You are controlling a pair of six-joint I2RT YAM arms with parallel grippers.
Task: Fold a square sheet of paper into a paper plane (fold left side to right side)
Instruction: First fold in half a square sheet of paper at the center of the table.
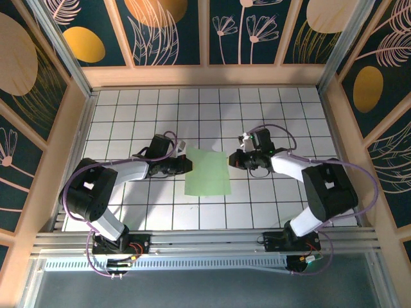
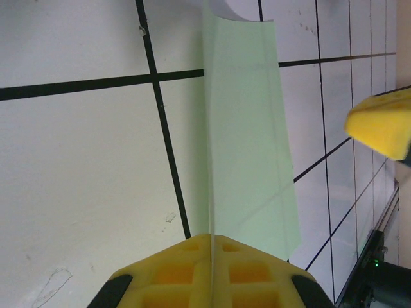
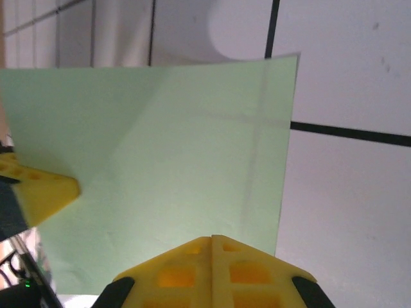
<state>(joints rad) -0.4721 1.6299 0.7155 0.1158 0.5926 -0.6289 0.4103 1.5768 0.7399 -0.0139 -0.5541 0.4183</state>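
Wood and painted panels: the walls around my work area carry leaf and flower drawings. These are decoration only.
White tiles: the surface has a black grid, which I judge useful as a straight reference for squaring edges.
Arms: my left arm and right arm reach inward from the near edge, one to each side of the sheet, so each side has its own arm.
Green paper: the square sheet of paper lies at the middle of the surface, between my two arms. Its left edge appears raised off the tiles. Faint crease lines cross it in the right wrist view. It is not yet a dart.
Left jaws: pressed together, with the sheet's left edge running into the seam of the yellow fingertips. I judge this hold is not carrying the left side over to the right.
Right jaws: pressed together, with the sheet's right edge passing behind the fingertips to the right of their seam, which I read as no pinch. I judge these jaws do not hold the sheet.
Markings: no brand, label or writing is legible on the sheet, tiles or fingertips.
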